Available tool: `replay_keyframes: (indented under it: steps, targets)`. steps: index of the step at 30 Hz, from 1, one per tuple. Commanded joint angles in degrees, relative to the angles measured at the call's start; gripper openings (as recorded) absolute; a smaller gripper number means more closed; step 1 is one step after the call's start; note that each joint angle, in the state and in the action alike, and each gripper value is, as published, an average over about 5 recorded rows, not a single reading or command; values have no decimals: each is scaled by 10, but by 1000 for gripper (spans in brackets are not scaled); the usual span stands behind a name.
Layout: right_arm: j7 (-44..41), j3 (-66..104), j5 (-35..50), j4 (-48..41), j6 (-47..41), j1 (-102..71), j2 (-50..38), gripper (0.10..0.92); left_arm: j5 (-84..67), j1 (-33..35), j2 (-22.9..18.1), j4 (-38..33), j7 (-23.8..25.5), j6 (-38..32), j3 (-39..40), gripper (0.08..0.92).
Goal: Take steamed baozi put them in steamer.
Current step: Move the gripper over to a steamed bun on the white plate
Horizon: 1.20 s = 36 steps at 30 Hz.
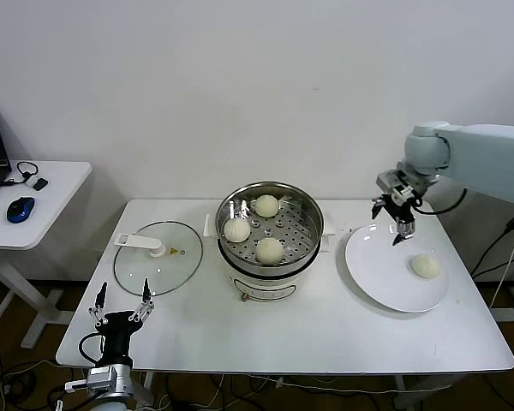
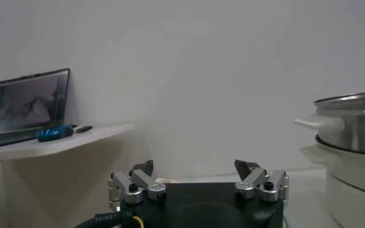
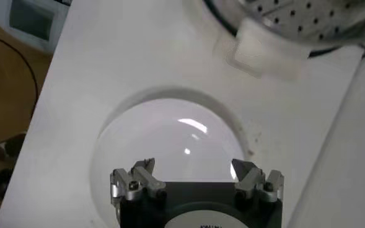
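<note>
No text I can read on my steamer [image 1: 270,229], small mark on its base too blurred, faint print on my right pincer [image 3: 194,170] body cut off, unreadable

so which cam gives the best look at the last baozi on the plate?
Head view: the last baozi sits in full on the plate, the right gripper open above the plate's far edge. Right wrist view shows only bare plate; left wrist view shows neither.

A steamer [image 1: 270,240] stands mid-table [image 1: 308,342] with three baozi [image 1: 269,250] inside. A glass lid [image 1: 158,258] lies to its left, a plate [image 1: 385,282] to its right holding one baozi [image 1: 426,266]. A side table [image 1: 34,214] stands farther left.
</note>
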Motion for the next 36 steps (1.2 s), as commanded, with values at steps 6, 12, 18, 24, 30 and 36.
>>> replay_keyframes:
  steps: [6, 12, 18, 24, 30, 36]
  targets:
    - [-11, 106, -107, -122, 24, -147, -89, 823, 6, 1, -3, 10, -1, -3, 0, 823]
    - [-12, 177, -136, -179, 42, -210, -91, 823, 12, 1, -3, 16, -2, -5, 2, 823]
    - [-10, 243, -157, -224, 52, -265, -84, 823, 16, 1, -4, 22, -3, -8, 3, 823]
    - [-12, 304, -186, -269, 63, -313, -73, 823, 17, 3, -3, 25, -2, -9, 0, 823]
    - [-11, 329, -197, -296, 72, -340, -66, 823, 19, 2, -3, 27, -3, -9, 1, 823]
    - [-10, 374, -213, -340, 85, -366, -45, 823, 20, 2, -3, 28, -3, -10, 4, 823]
